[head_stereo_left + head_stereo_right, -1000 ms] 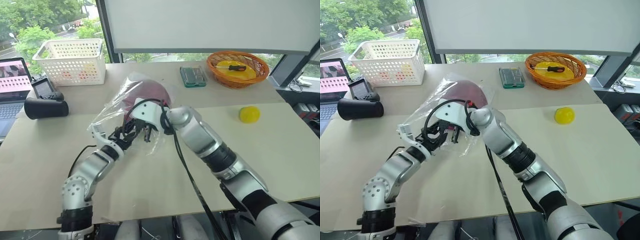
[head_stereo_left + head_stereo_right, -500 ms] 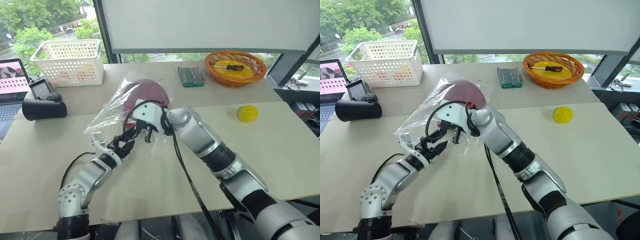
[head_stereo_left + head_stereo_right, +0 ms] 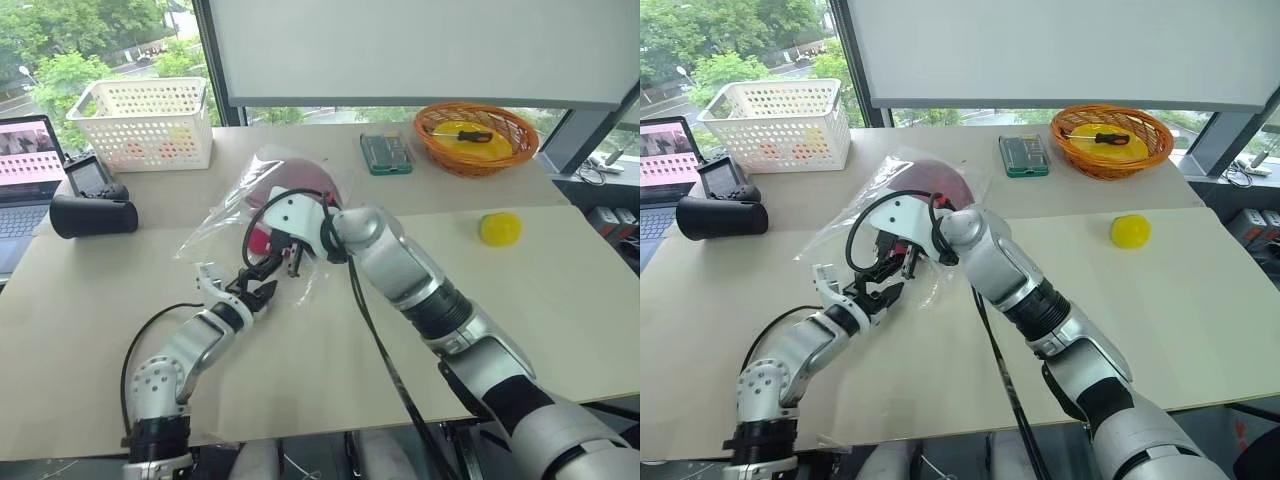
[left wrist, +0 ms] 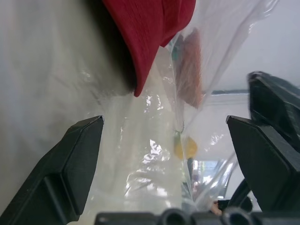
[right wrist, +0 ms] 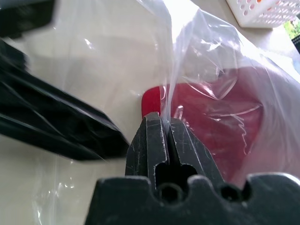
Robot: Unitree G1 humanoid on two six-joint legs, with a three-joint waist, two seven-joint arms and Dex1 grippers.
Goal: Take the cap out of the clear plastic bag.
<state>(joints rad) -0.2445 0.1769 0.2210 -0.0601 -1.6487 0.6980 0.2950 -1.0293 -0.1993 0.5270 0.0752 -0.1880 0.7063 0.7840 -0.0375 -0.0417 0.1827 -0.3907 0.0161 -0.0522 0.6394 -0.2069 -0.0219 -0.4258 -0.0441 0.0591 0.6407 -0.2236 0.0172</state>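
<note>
Two claws at the clear plastic bag point(image 3: 262, 208) mouth: right claw point(image 5: 166, 123) pinching film, left claw point(image 3: 262, 290) spread.

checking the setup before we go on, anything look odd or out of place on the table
Nothing spilled or damaged. The bag is pulled up off the table, pinched by the right claw, with the cap inside. The left claw is open at its lower edge.
</note>
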